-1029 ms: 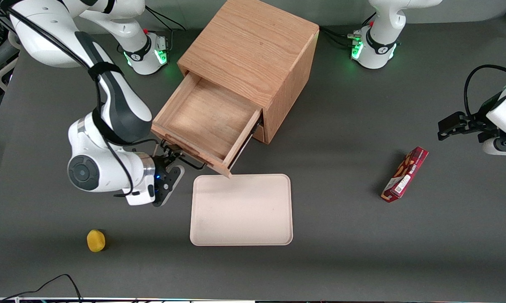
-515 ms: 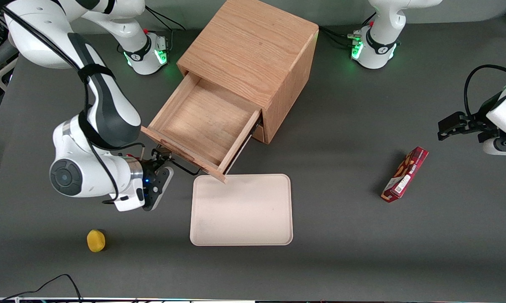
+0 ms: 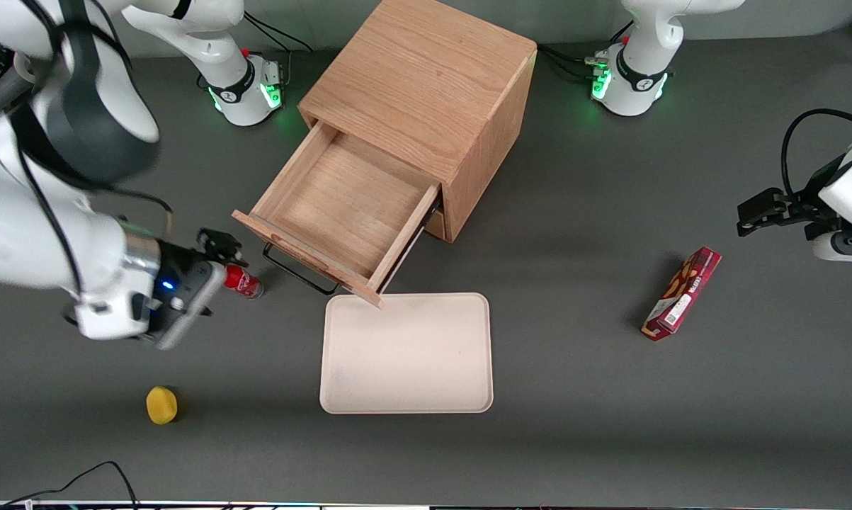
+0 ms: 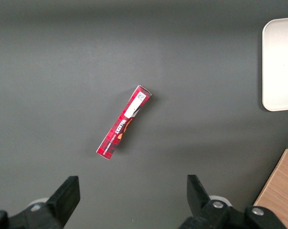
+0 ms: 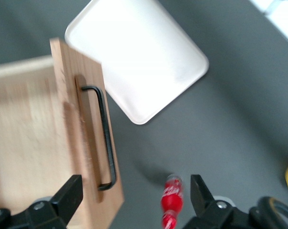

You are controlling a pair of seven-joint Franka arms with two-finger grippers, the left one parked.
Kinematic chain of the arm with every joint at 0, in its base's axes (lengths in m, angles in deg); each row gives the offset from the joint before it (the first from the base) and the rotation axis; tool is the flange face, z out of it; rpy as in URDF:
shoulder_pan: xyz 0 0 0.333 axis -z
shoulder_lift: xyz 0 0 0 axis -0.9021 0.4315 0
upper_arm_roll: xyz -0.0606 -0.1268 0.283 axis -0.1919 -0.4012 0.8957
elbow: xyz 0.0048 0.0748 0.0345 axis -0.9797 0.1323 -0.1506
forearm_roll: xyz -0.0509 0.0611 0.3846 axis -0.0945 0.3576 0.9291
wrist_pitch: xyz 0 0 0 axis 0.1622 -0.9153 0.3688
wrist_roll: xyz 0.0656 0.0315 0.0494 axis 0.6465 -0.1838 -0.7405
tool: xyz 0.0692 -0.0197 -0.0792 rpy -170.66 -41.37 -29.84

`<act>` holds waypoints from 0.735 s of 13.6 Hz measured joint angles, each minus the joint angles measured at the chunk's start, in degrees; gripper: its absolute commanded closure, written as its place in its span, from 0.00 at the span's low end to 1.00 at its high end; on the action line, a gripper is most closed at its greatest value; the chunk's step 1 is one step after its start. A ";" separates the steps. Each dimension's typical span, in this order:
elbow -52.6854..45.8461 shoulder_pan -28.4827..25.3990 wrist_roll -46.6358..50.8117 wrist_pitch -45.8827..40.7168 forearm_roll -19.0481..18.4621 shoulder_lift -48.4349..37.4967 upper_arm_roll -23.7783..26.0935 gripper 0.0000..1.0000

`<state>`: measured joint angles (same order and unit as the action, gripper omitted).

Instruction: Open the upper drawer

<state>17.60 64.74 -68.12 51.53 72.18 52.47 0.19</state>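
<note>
The upper drawer of the oak cabinet stands pulled far out, its inside bare. Its black bar handle faces the front camera and nothing holds it. My gripper hovers raised, off the drawer's front corner toward the working arm's end of the table. In the right wrist view the gripper is open, with the drawer front and handle by one finger and nothing between the fingers.
A small red cola bottle lies on the table under the gripper. A cream tray sits just in front of the drawer. A yellow object lies nearer the camera. A red snack box lies toward the parked arm's end.
The drawer slid a little farther out. My gripper rose and pulled away toward the working arm's end, uncovering the red bottle.
</note>
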 measured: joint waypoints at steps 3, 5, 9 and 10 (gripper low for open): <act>0.32 0.02 15.35 -8.64 -0.06 -7.21 -0.22 0.00; 1.83 0.22 23.10 -11.70 -0.21 -10.52 -1.06 0.00; 11.68 0.64 39.71 -11.77 0.69 -16.52 -3.10 0.00; 15.04 0.68 41.05 -11.23 0.70 -18.02 -3.75 0.00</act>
<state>32.64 65.41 -27.07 40.30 72.88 34.46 -3.56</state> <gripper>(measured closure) 0.000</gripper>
